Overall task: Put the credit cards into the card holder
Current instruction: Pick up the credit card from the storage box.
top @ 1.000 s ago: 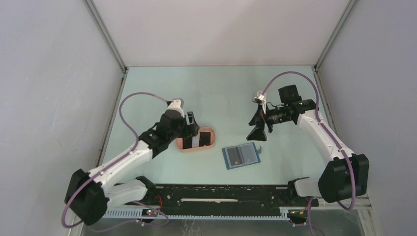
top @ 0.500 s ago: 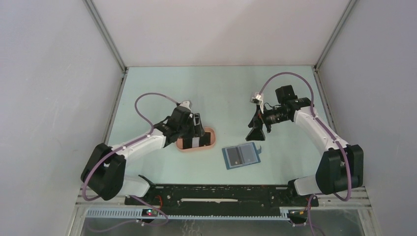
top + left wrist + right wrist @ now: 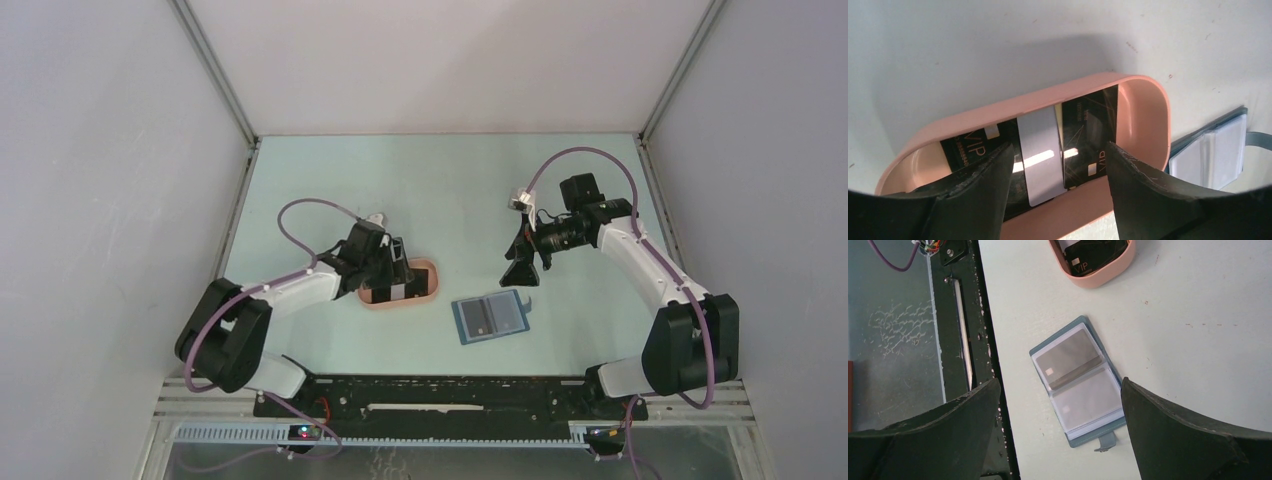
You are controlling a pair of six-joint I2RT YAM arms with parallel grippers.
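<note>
Several credit cards (image 3: 1093,127) lie in a pink oval tray (image 3: 1143,115), black VIP ones with a grey card (image 3: 1040,150) across them. My left gripper (image 3: 1058,150) is low over the tray (image 3: 431,287), open, its fingers astride the grey card and not clamping anything. In the top view this left gripper (image 3: 398,272) covers only the back-left part of the tray. The card holder (image 3: 490,317) lies open on the table to the right, and one card (image 3: 1070,360) shows inside a clear pocket. My right gripper (image 3: 1060,382) hangs open and empty above the card holder (image 3: 1078,377); in the top view the right gripper (image 3: 523,268) is behind it.
A black rail (image 3: 450,395) runs along the table's near edge, also seen as the rail (image 3: 958,315) left of the card holder. Grey enclosure walls stand on both sides and behind. The card holder's edge (image 3: 1213,150) lies just right of the tray.
My left arm has stretched out and dropped lower over the tray, and its jaws have narrowed a little. The right arm shifted slightly, then held still.
</note>
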